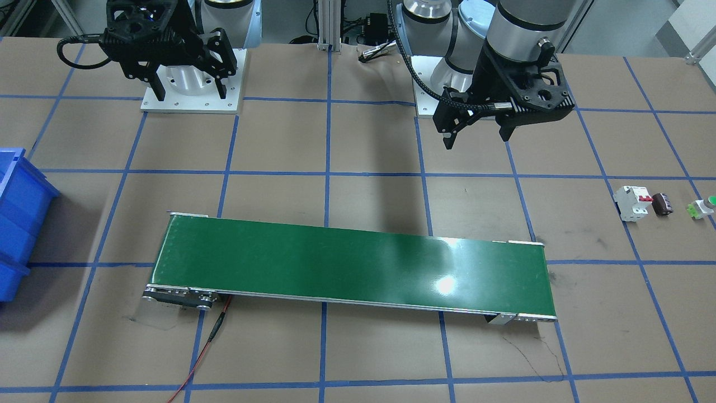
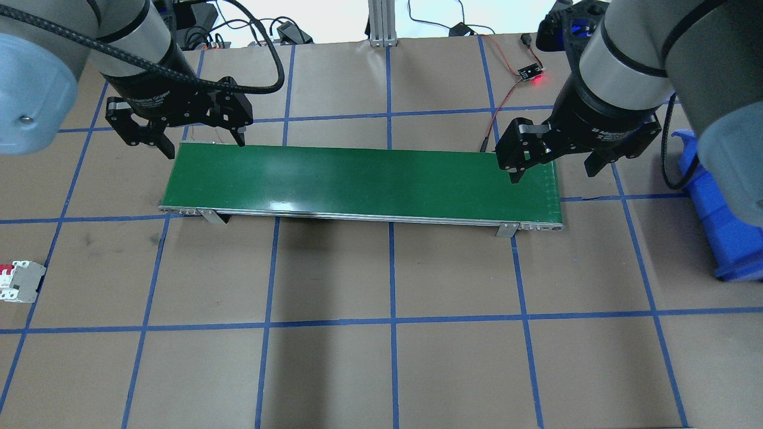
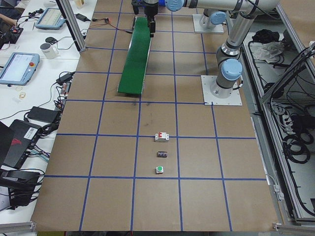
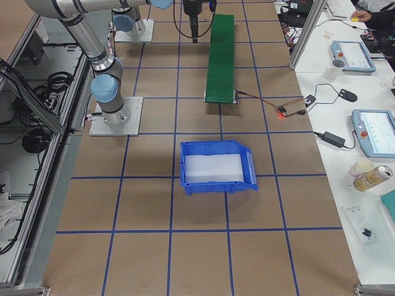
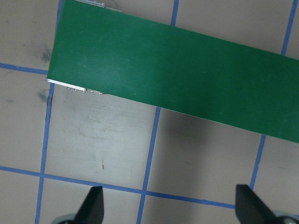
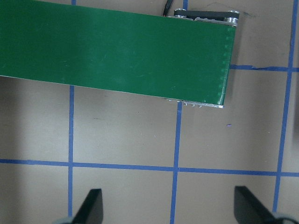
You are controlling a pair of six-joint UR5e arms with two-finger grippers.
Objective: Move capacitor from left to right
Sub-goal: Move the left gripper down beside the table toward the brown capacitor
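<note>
Well away from the left gripper point(image 1: 476, 137) and right gripper point(image 1: 190, 92), both spread and empty, the small dark cylindrical capacitor point(image 1: 662, 204) lies on the brown tabletop point(image 1: 380, 140) between a white boxy breaker point(image 1: 634, 203) and a green-capped button point(image 1: 702, 207).

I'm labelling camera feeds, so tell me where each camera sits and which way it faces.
Front-facing: across the table, facing the robot; left end effector on its right, right end effector on its left.
Overhead: behind the robot, looking down on the conveyor; both end effectors show.
Exterior left: table's left end, capacitor near; left arm nearest.
Exterior right: opposite end, blue bin near; right arm nearest.
Left wrist: down past its fingertips at the conveyor's left end.
Right wrist: likewise, fingertips, conveyor's right end.
Shared: every view shows the conveyor.
</note>
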